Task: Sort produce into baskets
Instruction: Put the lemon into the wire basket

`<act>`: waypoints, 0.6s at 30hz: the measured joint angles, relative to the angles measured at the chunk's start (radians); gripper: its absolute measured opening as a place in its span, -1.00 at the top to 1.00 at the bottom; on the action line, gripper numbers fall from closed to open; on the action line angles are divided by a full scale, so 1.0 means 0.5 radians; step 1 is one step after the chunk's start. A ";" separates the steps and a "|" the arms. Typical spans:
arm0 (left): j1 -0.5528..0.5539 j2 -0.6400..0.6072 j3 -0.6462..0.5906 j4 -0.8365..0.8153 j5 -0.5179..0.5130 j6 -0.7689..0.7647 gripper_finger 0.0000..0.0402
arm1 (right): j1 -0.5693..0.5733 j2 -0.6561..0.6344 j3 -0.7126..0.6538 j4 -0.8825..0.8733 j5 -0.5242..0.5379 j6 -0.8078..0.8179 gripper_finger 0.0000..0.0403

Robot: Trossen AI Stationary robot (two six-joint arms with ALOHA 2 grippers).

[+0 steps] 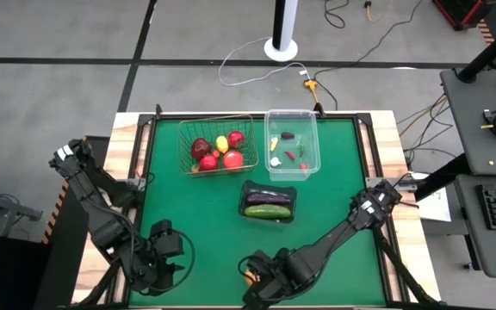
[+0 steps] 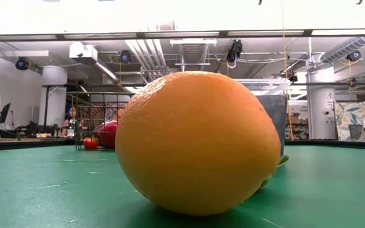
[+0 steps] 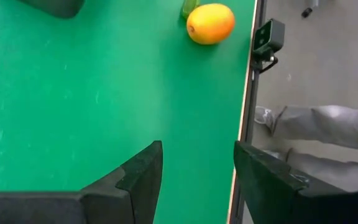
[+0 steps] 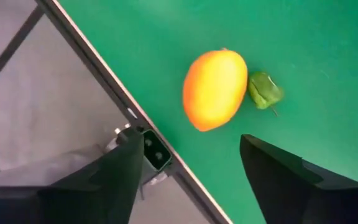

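Observation:
An orange fruit (image 4: 215, 89) lies on the green table near its front edge, with a small green pepper (image 4: 265, 90) beside it. It fills the low view (image 2: 198, 142). My right gripper (image 4: 194, 162) hangs open above it, pointing steeply down and touching nothing; in the high view the gripper (image 1: 258, 280) covers most of the fruit (image 1: 249, 277). My left gripper (image 3: 197, 174) is open and holds nothing at the front left (image 1: 169, 263); the fruit (image 3: 210, 23) shows far ahead of it.
At the back stand a wire basket (image 1: 216, 145) with red and yellow fruit and a clear tub (image 1: 292, 142) with small pieces. A dark tray (image 1: 269, 202) in the middle holds an eggplant and a cucumber. A small camera (image 4: 151, 152) sits on the front edge, and a person's grey-clad limb (image 3: 328, 124) shows beyond it.

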 joint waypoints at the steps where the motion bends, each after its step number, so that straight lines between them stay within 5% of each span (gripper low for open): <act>1: -0.001 0.000 0.000 0.002 -0.019 0.001 0.10 | 0.000 0.013 0.000 0.012 0.009 -0.012 -0.30; 9: -0.005 0.000 0.000 -0.025 -0.084 -0.015 0.10 | -0.028 0.158 -0.003 0.015 0.159 -0.135 -0.56; 18: -0.005 0.000 -0.002 -0.026 -0.150 -0.027 0.10 | -0.054 0.333 -0.006 0.130 0.161 -0.219 -0.59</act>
